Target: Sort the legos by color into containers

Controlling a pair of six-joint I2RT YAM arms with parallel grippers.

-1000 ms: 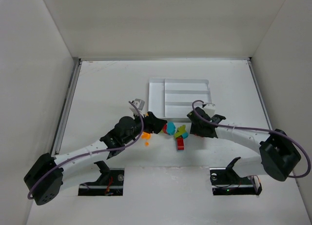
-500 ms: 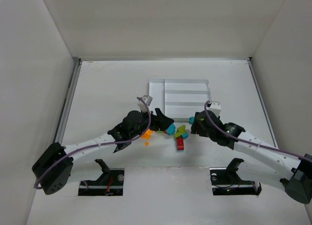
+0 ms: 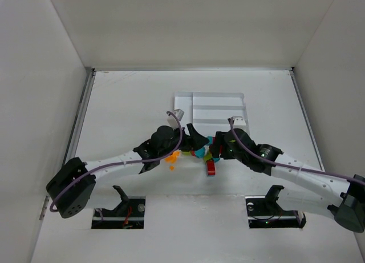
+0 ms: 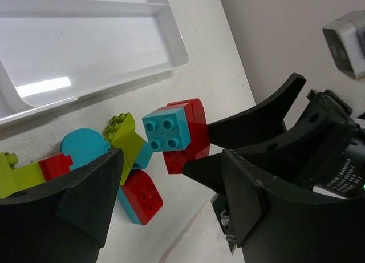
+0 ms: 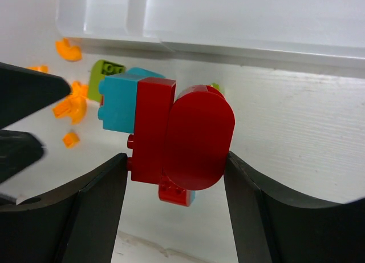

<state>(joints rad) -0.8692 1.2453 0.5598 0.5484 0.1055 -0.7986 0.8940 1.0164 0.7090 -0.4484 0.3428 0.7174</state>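
Near tray (image 3: 183, 106), right gripper (image 5: 174, 160) moved left, clamping lego (image 5: 191, 134)

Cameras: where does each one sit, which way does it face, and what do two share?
Top external: above and behind the arms, facing down at the table, tray and legos; left gripper and right gripper show.
Left wrist: on the left arm, facing past its open fingers to the tray corner.
Right wrist: on the right arm, facing the tray past fingers shut on a red-teal block.
Shared: both wrist views show that block and the tray.
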